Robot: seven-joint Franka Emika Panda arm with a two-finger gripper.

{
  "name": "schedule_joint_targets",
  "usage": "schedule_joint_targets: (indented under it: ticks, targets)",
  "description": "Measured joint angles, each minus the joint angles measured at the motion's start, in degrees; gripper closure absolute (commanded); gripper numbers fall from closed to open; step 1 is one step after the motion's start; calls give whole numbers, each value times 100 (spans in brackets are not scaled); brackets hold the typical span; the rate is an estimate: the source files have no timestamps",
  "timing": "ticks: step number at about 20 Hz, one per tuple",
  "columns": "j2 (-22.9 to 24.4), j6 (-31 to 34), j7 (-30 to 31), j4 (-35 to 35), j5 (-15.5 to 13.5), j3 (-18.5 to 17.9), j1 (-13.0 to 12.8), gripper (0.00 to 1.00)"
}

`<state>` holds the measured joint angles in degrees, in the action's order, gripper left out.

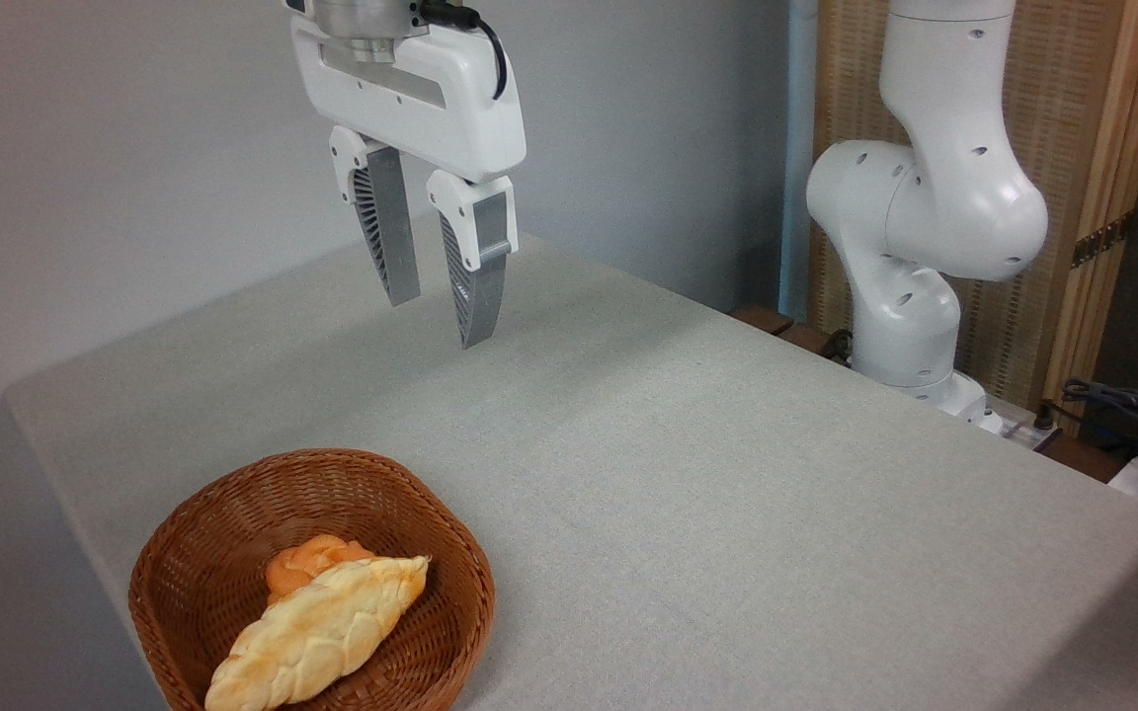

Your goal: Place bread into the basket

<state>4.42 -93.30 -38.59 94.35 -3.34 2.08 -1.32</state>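
The bread [317,632] lies in the basket [184,553] at the near left of the worktop [727,474], its lower end inside the rim. The claw [439,296] hangs high above, parted and empty. There is one loaf, one basket, one small orange bun [307,561] touching the loaf and partly hidden behind it, and one claw.
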Motion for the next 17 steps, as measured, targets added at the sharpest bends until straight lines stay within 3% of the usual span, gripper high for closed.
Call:
schedule_joint_targets:
  ticks: [17]
  targets:
    - [-77, 238, 0, -166, 4, -115, -87, 0]
